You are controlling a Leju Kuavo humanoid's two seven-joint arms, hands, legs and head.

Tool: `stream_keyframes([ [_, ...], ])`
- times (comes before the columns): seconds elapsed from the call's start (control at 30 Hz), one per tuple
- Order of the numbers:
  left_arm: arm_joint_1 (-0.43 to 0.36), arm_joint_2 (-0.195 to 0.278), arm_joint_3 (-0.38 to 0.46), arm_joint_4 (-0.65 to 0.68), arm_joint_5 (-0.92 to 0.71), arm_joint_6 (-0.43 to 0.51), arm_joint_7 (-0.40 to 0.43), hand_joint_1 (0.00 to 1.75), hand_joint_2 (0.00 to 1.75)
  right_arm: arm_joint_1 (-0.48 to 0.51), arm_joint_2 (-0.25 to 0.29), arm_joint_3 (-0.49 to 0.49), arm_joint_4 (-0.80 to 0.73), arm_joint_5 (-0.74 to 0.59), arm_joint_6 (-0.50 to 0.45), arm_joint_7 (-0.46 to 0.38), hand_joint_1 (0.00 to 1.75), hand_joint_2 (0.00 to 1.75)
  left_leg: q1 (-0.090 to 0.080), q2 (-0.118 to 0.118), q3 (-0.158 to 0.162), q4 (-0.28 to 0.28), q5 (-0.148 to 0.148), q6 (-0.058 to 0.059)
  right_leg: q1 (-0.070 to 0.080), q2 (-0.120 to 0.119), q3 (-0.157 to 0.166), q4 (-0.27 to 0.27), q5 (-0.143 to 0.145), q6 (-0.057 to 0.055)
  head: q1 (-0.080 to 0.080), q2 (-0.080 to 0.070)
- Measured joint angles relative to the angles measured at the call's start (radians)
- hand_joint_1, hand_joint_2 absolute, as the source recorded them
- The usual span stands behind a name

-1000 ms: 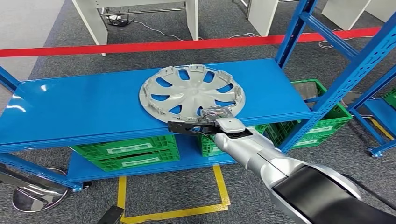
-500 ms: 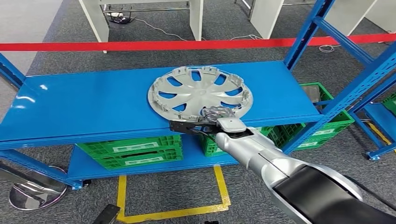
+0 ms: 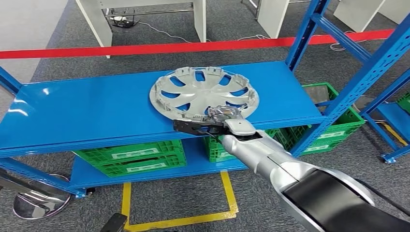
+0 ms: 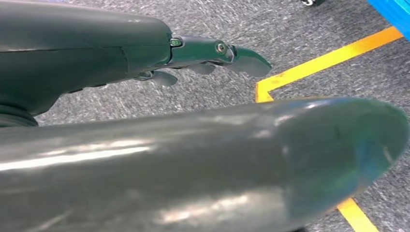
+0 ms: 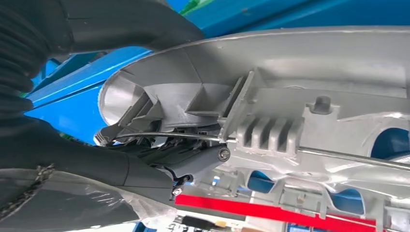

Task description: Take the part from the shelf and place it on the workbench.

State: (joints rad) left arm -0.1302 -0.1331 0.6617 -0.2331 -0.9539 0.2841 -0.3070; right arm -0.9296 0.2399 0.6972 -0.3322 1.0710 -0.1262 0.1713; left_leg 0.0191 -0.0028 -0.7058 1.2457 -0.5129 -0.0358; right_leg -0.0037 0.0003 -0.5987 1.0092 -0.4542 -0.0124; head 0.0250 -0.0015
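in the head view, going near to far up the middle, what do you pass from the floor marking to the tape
Yellow floor tape outline → right hand at the shelf's front edge → silver plastic wheel cover → bare blue metal shelf top → grey carpet → red barrier tape.

crate labels [image 3: 129, 153] blurred, no legible text

Part [image 3: 203, 93] on shelf [image 3: 87, 111]; right hand [image 3: 212, 123] at its near rim.

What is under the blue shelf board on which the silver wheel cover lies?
Green crates stand on a lower blue board beneath the shelf board. Their insides are covered by the board above, so I cannot tell what they hold.
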Motion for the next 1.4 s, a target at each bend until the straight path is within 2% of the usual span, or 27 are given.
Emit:
stream_keyframes([
  [0.03, 0.000, 0.001, 0.000, 0.000, 0.005, -0.007, -0.006, 0.00, 1.75, -0.001, 0.000, -0.001, -0.002, 0.000, -0.007, -0.001, 1.75, 1.75, 0.001, 0.000, 0.029, -0.064, 0.036, 0.001, 0.000, 0.001, 0.000, 0.002, -0.002, 0.003, 0.000, 0.000],
  [0.07, -0.002, 0.002, 0.000, 0.000, 0.009, -0.014, -0.012, 0.00, 1.75, -0.003, 0.000, -0.001, -0.004, 0.000, -0.014, -0.003, 1.75, 1.75, 0.001, 0.000, 0.056, -0.123, 0.060, 0.002, 0.002, 0.001, -0.003, 0.007, -0.004, 0.007, 0.000, 0.000],
  [0.13, -0.004, 0.003, 0.000, 0.000, 0.018, -0.027, -0.027, 0.00, 1.75, -0.009, 0.000, -0.003, -0.007, 0.000, -0.025, -0.005, 1.75, 1.75, -0.001, 0.000, 0.085, -0.194, 0.072, 0.013, 0.005, 0.003, -0.013, 0.014, -0.005, 0.016, 0.000, 0.000],
  [0.2, -0.004, 0.004, 0.000, 0.000, 0.023, -0.035, -0.040, 0.00, 1.75, -0.014, 0.000, -0.004, -0.011, 0.000, -0.036, -0.008, 1.75, 1.75, -0.002, 0.000, 0.085, -0.205, 0.066, 0.028, 0.006, 0.003, -0.020, 0.015, -0.002, 0.026, 0.001, 0.000],
  [0.27, -0.003, 0.005, 0.001, 0.000, 0.027, -0.042, -0.049, 0.00, 1.75, -0.016, 0.000, -0.007, -0.017, 0.001, -0.048, -0.010, 1.75, 1.75, -0.001, -0.001, 0.085, -0.207, 0.069, 0.040, 0.004, 0.002, -0.032, 0.033, -0.018, 0.035, 0.002, 0.000],
  [0.3, -0.004, 0.006, 0.001, 0.000, 0.030, -0.046, -0.054, 0.00, 1.75, -0.018, -0.001, -0.009, -0.020, 0.002, -0.055, -0.011, 1.75, 1.75, 0.000, 0.000, 0.085, -0.209, 0.070, 0.046, 0.003, 0.002, -0.049, 0.066, -0.038, 0.040, 0.004, 0.000],
  [0.37, -0.005, 0.008, 0.003, 0.000, 0.040, -0.057, -0.064, 0.00, 1.75, -0.020, -0.001, -0.011, -0.023, 0.004, -0.070, -0.011, 1.75, 1.75, -0.001, 0.000, 0.085, -0.209, 0.069, 0.053, 0.002, 0.001, -0.109, 0.187, -0.094, 0.045, 0.007, 0.000],
  [0.4, -0.005, 0.008, 0.004, 0.000, 0.045, -0.056, -0.067, 0.00, 1.75, -0.019, -0.002, -0.013, -0.023, 0.005, -0.078, -0.011, 1.75, 1.75, -0.002, 0.000, 0.085, -0.209, 0.068, 0.055, 0.002, 0.001, -0.139, 0.248, -0.114, 0.046, 0.007, 0.000],
  [0.43, -0.004, 0.009, 0.005, 0.000, 0.048, -0.048, -0.069, 0.00, 1.75, -0.016, -0.004, -0.014, -0.023, 0.006, -0.085, -0.011, 1.75, 1.75, -0.004, 0.000, 0.086, -0.209, 0.068, 0.056, 0.002, 0.001, -0.159, 0.285, -0.119, 0.045, 0.007, 0.000],
  [0.47, -0.004, 0.009, 0.006, 0.000, 0.049, -0.036, -0.068, 0.00, 1.75, -0.014, -0.006, -0.016, -0.023, 0.007, -0.091, -0.011, 1.75, 1.75, -0.005, -0.001, 0.086, -0.209, 0.068, 0.056, 0.002, 0.001, -0.161, 0.283, -0.104, 0.043, 0.007, 0.000],
  [0.5, -0.004, 0.009, 0.007, 0.000, 0.050, -0.023, -0.065, 0.00, 1.75, -0.013, -0.007, -0.017, -0.025, 0.008, -0.098, -0.011, 1.75, 1.75, -0.006, -0.002, 0.087, -0.208, 0.067, 0.056, 0.002, 0.001, -0.145, 0.244, -0.075, 0.039, 0.007, 0.000],
  [0.53, -0.003, 0.009, 0.008, 0.000, 0.050, -0.014, -0.063, 0.00, 1.75, -0.014, -0.008, -0.018, -0.027, 0.009, -0.103, -0.011, 1.75, 1.75, -0.007, -0.002, 0.087, -0.208, 0.067, 0.056, 0.003, 0.001, -0.115, 0.178, -0.038, 0.032, 0.007, 0.000],
  [0.6, -0.004, 0.009, 0.009, 0.000, 0.050, -0.003, -0.059, 0.00, 1.75, -0.019, -0.009, -0.019, -0.031, 0.011, -0.113, -0.011, 1.75, 1.75, -0.011, -0.002, 0.086, -0.207, 0.066, 0.053, 0.007, 0.001, -0.054, 0.061, 0.002, 0.022, 0.006, 0.000],
  [0.63, -0.004, 0.009, 0.009, 0.000, 0.050, 0.002, -0.057, 0.00, 1.75, -0.021, -0.009, -0.019, -0.033, 0.012, -0.120, -0.012, 1.75, 1.75, -0.012, -0.002, 0.084, -0.207, 0.066, 0.049, 0.009, 0.001, -0.038, 0.030, 0.006, 0.019, 0.005, 0.000],
  [0.73, -0.003, 0.007, 0.010, 0.000, 0.049, 0.017, -0.050, 0.00, 1.75, -0.021, -0.012, -0.020, -0.042, 0.018, -0.152, -0.012, 1.75, 1.75, -0.012, -0.001, 0.084, -0.208, 0.066, 0.033, 0.009, 0.002, -0.028, 0.013, 0.004, 0.012, 0.006, 0.000],
  [0.8, -0.003, 0.008, 0.011, 0.000, 0.050, 0.024, -0.049, 0.00, 1.75, -0.022, -0.014, -0.022, -0.052, 0.023, -0.181, -0.011, 1.75, 1.75, -0.011, -0.001, 0.072, -0.175, 0.040, 0.023, 0.003, 0.001, -0.020, 0.004, 0.007, 0.004, 0.003, 0.000],
  [0.83, -0.002, 0.008, 0.011, 0.000, 0.050, 0.027, -0.049, 0.00, 1.75, -0.022, -0.015, -0.023, -0.058, 0.026, -0.199, -0.011, 1.75, 1.75, -0.009, -0.001, 0.052, -0.128, 0.014, 0.019, 0.001, 0.000, -0.017, 0.002, 0.007, 0.002, 0.001, 0.000],
  [0.9, 0.001, 0.008, 0.012, 0.000, 0.051, 0.029, -0.049, 0.00, 1.75, -0.020, -0.016, -0.026, -0.068, 0.033, -0.231, -0.010, 1.75, 1.75, -0.007, 0.000, -0.005, -0.003, -0.041, 0.011, 0.001, 0.000, -0.014, 0.002, 0.005, -0.002, 0.000, 0.000],
  [0.93, 0.003, 0.008, 0.012, 0.000, 0.051, 0.030, -0.048, 0.00, 1.75, -0.017, -0.017, -0.026, -0.072, 0.035, -0.241, -0.010, 1.75, 1.75, -0.006, 0.000, -0.026, 0.041, -0.051, 0.008, 0.001, 0.001, -0.013, 0.003, 0.004, -0.003, 0.000, 0.000],
  [0.97, 0.005, 0.008, 0.012, 0.000, 0.051, 0.030, -0.048, 0.00, 1.75, -0.014, -0.018, -0.027, -0.075, 0.037, -0.247, -0.009, 1.75, 1.75, -0.005, 0.000, -0.032, 0.052, -0.042, 0.006, 0.001, 0.001, -0.012, 0.004, 0.003, -0.003, 0.000, 0.000],
  [1.0, 0.006, 0.009, 0.012, 0.000, 0.051, 0.031, -0.048, 0.00, 1.75, -0.011, -0.019, -0.027, -0.079, 0.039, -0.252, -0.009, 1.75, 1.75, -0.003, 0.000, -0.019, 0.022, -0.015, 0.005, 0.000, 0.002, -0.011, 0.005, 0.001, -0.002, 0.000, 0.000],
  [1.03, 0.006, 0.009, 0.012, 0.000, 0.052, 0.032, -0.048, 0.00, 1.75, -0.009, -0.021, -0.028, -0.084, 0.042, -0.263, -0.008, 1.75, 1.75, -0.002, 0.000, 0.007, -0.039, 0.024, 0.005, 0.000, 0.003, -0.010, 0.008, -0.001, 0.001, 0.000, 0.000],
  [1.1, 0.006, 0.010, 0.012, 0.000, 0.053, 0.035, -0.048, 0.00, 1.75, -0.007, -0.023, -0.031, -0.099, 0.051, -0.305, -0.004, 1.75, 1.75, -0.001, 0.000, 0.059, -0.155, 0.070, 0.009, 0.003, 0.005, -0.015, 0.016, -0.006, 0.008, -0.001, 0.000],
  [1.13, 0.007, 0.010, 0.012, 0.001, 0.053, 0.037, -0.048, 0.00, 1.75, -0.007, -0.025, -0.034, -0.108, 0.056, -0.330, -0.002, 1.75, 1.75, -0.001, -0.001, 0.071, -0.186, 0.075, 0.014, 0.005, 0.006, -0.019, 0.019, -0.007, 0.013, -0.001, 0.000],
  [1.23, 0.011, 0.009, 0.013, 0.001, 0.056, 0.044, -0.049, 0.00, 1.75, 0.006, -0.032, -0.048, -0.147, 0.077, -0.395, 0.004, 1.75, 1.75, -0.004, -0.002, 0.072, -0.200, 0.070, 0.033, 0.005, 0.007, -0.028, 0.018, -0.006, 0.026, 0.001, 0.000],
  [1.3, 0.012, 0.008, 0.016, 0.001, 0.059, 0.048, -0.051, 0.00, 1.75, 0.015, -0.039, -0.058, -0.180, 0.092, -0.420, 0.007, 1.75, 1.75, -0.002, -0.001, 0.075, -0.206, 0.073, 0.046, 0.002, 0.006, -0.045, 0.047, -0.028, 0.037, 0.003, 0.000],
  [1.4, 0.011, 0.007, 0.019, 0.001, 0.060, 0.050, -0.052, 0.00, 1.75, 0.029, -0.051, -0.072, -0.221, 0.109, -0.442, 0.007, 1.75, 1.75, -0.001, 0.000, 0.077, -0.208, 0.073, 0.056, 0.001, 0.005, -0.130, 0.221, -0.107, 0.046, 0.006, 0.000],
])
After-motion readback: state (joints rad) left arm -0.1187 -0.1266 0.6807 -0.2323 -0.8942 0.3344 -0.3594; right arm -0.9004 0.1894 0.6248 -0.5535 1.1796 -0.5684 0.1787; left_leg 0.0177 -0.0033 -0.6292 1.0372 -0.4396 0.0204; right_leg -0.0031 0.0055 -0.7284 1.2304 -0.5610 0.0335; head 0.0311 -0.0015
